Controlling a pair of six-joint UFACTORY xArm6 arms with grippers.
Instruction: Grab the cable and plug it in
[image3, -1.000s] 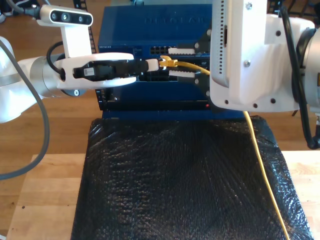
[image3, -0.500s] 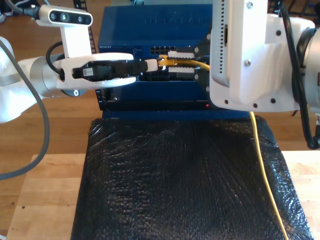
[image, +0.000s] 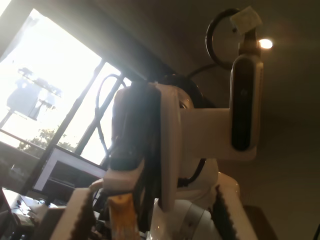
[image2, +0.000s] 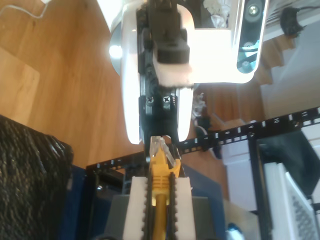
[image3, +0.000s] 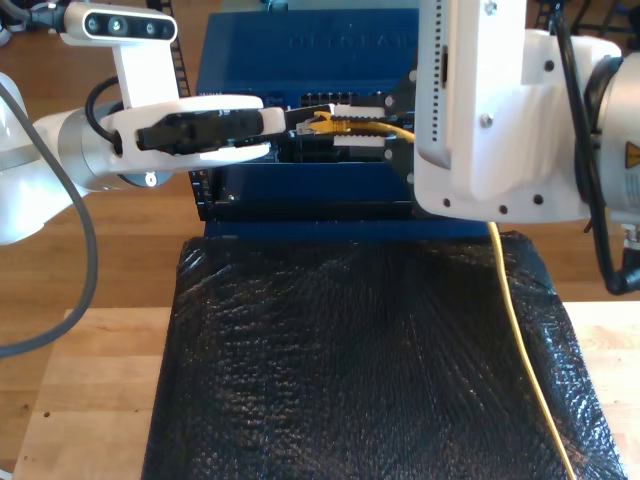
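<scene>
cable (image3: 352, 124) sits up in front of the blue switch (image3: 300, 50), hanging between the two arms, so look there first. my second gripper (image2: 160, 192), the big arm on the exterior view's right, has its fingers (image2: 137, 200) pressed in on both sides of the yellow boot, a firm pinch with no gap you can see. the clear plug (image2: 161, 147) pokes out past those fingers, straight at my first gripper (image3: 296, 118), which comes in from the exterior view's left.

now the part you care about: the plug's long axis runs side to side across the exterior view, tip toward that view's left, along the face of the switch rather than into it. so, as i judge it, the tip has to swing round toward the ports before any push makes sense.

my first gripper is right at the plug tip, nose to nose with the second. whether its fingers have closed on the plug you cannot tell; the first wrist view is dim and backlit, with just a yellow shape low between its fingers.

behind the second gripper, the rest of the cord drops away and trails down over the black mat (image3: 350, 350) on the table (image3: 90, 400), toward the exterior view's lower right. watch that slack: it could tug the boot as the plug turns.
</scene>
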